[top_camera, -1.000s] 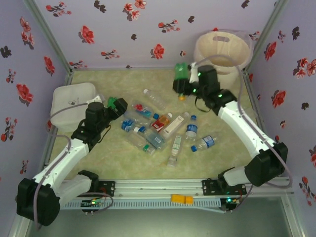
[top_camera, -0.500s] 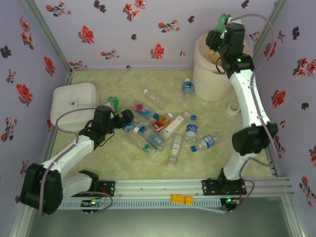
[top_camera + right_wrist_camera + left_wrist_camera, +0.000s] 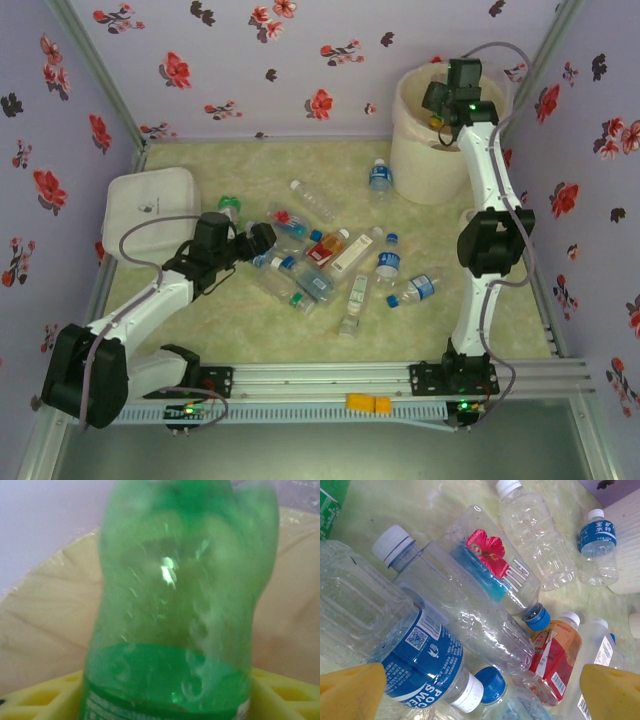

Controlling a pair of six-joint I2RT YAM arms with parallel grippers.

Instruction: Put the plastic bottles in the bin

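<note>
Nearest me, the left gripper (image 3: 480, 694) hangs spread wide over the heap of clear plastic bottles (image 3: 318, 262) in the middle of the pale green table (image 3: 200, 330), grasping nothing. Directly under it lie a blue-labelled clear bottle with a white collar (image 3: 427, 665) and a long ribbed clear bottle with a white cap (image 3: 465, 610). Their long axes run slantwise across the gap between the yellow fingers (image 3: 352, 692), so I judge a wrist turn is needed before closing. The bottles touch and overlap, leaving little free room for the tips. The white rounded square box (image 3: 150, 205) sits just left of this arm. Farther out, a small blue-labelled bottle (image 3: 379, 182) lies on its side just beside the tall cream-beige round bin (image 3: 420, 160), nearer the right arm. Farthest, the right gripper (image 3: 162, 697) reaches over the bin's mouth with a green plastic bottle (image 3: 180, 610) between its fingers, base pointing away from the wrist, the lined bin wall behind it. The bottle is blurred, and I cannot tell whether it is gripped or let go. The rim sits close against the back corner walls.
</note>
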